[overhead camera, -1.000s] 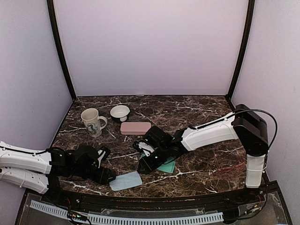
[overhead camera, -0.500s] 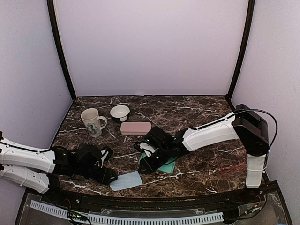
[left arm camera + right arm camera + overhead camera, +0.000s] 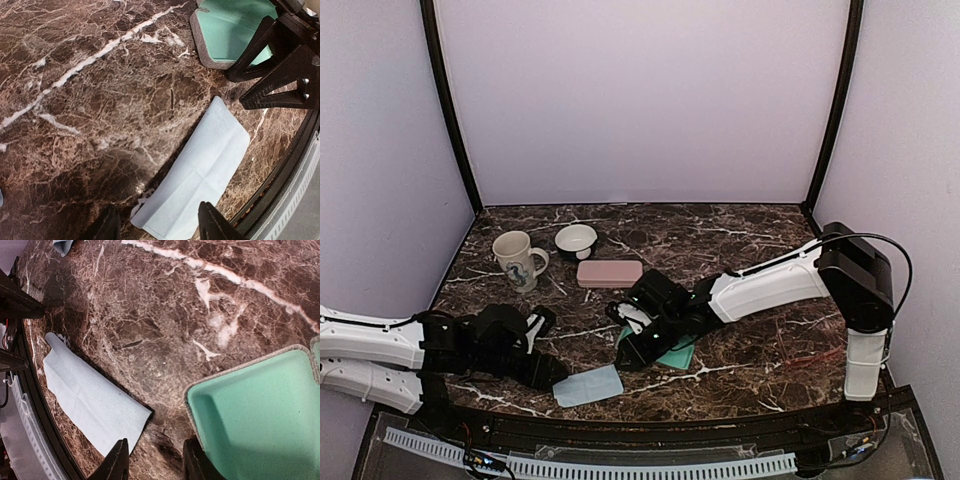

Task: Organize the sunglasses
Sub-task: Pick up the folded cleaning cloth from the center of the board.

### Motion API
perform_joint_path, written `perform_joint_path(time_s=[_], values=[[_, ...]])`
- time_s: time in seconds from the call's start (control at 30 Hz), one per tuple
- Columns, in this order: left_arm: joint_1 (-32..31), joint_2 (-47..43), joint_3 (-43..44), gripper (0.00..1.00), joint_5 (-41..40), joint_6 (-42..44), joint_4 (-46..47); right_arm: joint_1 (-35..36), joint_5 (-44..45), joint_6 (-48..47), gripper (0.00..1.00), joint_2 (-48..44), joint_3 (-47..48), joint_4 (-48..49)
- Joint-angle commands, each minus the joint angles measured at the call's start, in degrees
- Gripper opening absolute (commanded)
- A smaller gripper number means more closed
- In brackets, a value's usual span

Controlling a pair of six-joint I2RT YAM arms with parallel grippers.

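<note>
- Top external: fixed high above and behind the near edge of the table (image 3: 740,230); looks forward and down from far off; takes in the whole top, with the light-blue cloth (image 3: 588,385) small near the bottom.
- Left wrist: low and close, just left of the light-blue cloth (image 3: 195,185); faces right across it toward the green-lined case (image 3: 230,30).
- Right wrist: close, just beyond and right of the cloth; looks steeply down.
- Shared by all three: cloth and case corner.

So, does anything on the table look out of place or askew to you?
The light-blue cloth lies askew at the near edge of the table, a little creased. The grey case lies open, its green lining up; the part in view holds nothing. The red sunglasses lie far right, well apart from it.
</note>
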Motion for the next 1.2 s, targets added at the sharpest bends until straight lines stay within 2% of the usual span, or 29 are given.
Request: perform_joint_path(time_s=[0.0, 0.17, 0.47, 1.17], values=[[0.42, 1.61, -0.51, 0.55, 0.47, 0.31, -0.79, -0.67, 0.63, -1.21, 0.38, 0.29, 1.5, 1.16], [0.59, 2.11, -0.78, 0.54, 0.57, 0.81, -0.91, -0.6, 1.23, -0.84, 0.38, 0.08, 0.31, 2.18], [1.11, 3.12, -1.1, 0.54, 2.15, 1.67, -0.91, -0.6, 9.09, -0.36, 0.38, 0.26, 2.31, -0.32], [2.45, 2.87, -2.82, 0.45, 5.2, 2.09, 0.8, 2.62, 3.66, -2.6, 0.37, 4.88, 4.39, 3.09]])
